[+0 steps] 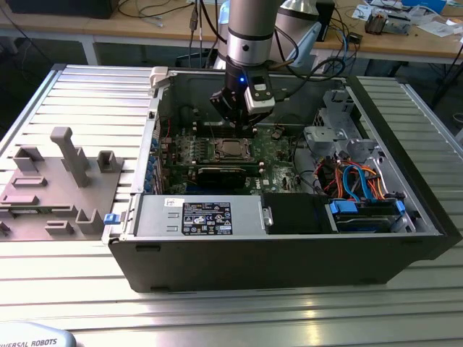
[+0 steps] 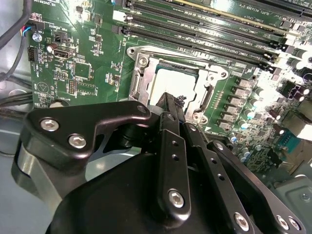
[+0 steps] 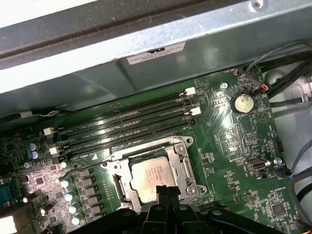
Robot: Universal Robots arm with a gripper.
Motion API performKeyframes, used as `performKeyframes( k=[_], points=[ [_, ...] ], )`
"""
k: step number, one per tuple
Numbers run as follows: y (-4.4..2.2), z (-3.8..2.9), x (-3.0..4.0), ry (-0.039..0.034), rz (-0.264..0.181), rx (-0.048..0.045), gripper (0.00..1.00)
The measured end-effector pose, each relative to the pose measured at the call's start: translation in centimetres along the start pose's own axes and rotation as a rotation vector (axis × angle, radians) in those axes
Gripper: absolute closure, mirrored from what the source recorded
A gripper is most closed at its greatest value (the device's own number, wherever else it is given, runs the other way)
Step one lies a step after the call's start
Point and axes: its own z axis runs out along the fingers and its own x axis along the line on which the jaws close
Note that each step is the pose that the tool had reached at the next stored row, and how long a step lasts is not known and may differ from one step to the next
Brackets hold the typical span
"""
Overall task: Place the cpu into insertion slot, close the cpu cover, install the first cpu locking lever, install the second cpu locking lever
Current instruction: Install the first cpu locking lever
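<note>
The cpu (image 3: 147, 176) lies flat in the insertion slot (image 3: 189, 181) on the green motherboard (image 3: 234, 161), its silver-grey top showing in both wrist views (image 2: 174, 80). The cpu cover (image 3: 146, 152), a silvery frame, lies down around the chip. A thin lever rod (image 3: 87, 165) runs out from the socket's side. My gripper (image 3: 165, 191) is shut with nothing in it, its black fingertips (image 2: 170, 101) together just over the chip's edge. In the exterior view the gripper (image 1: 239, 124) hangs right above the socket (image 1: 233, 149) inside the open case.
Long black memory slots (image 3: 126, 127) run beside the socket, and a coin battery (image 3: 242, 103) sits nearby. A labelled power supply (image 1: 197, 217) and blue and orange cables (image 1: 356, 181) fill the case's front. A grey fixture (image 1: 51, 189) stands at the exterior view's left.
</note>
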Motion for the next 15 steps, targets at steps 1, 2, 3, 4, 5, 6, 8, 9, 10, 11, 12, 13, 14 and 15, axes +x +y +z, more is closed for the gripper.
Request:
performKeyframes(
  k=[1, 2, 3, 4, 5, 6, 8, 9, 10, 11, 12, 13, 14, 15],
  points=[
    [0.0, 0.0, 0.0, 0.0, -0.001, 0.0, 0.89],
    [0.0, 0.0, 0.0, 0.0, -0.003, 0.0, 0.89],
    [0.0, 0.0, 0.0, -0.0001, -0.006, 0.0, 0.89],
    [0.0, 0.0, 0.0, -0.0001, -0.008, 0.0, 0.89],
    [0.0, 0.0, 0.0, -0.0001, -0.009, -0.0001, 0.89],
    [0.0, 0.0, 0.0, -0.0002, -0.012, -0.0001, 0.89],
    [0.0, 0.0, 0.0, -0.0003, -0.017, -0.0001, 0.89],
    [0.0, 0.0, 0.0, -0.0003, -0.02, -0.0001, 0.89],
    [0.0, 0.0, 0.0, -0.0003, -0.022, -0.0001, 0.89],
    [0.0, 0.0, 0.0, -0.0003, -0.023, -0.0001, 0.89],
    [0.0, 0.0, 0.0, -0.0004, -0.025, -0.0001, 0.89],
    [0.0, 0.0, 0.0, -0.0004, -0.027, -0.0001, 0.89],
    [0.0, 0.0, 0.0, -0.0004, -0.029, -0.0001, 0.89],
    [0.0, 0.0, 0.0, -0.0005, -0.031, -0.0001, 0.89]
  ],
)
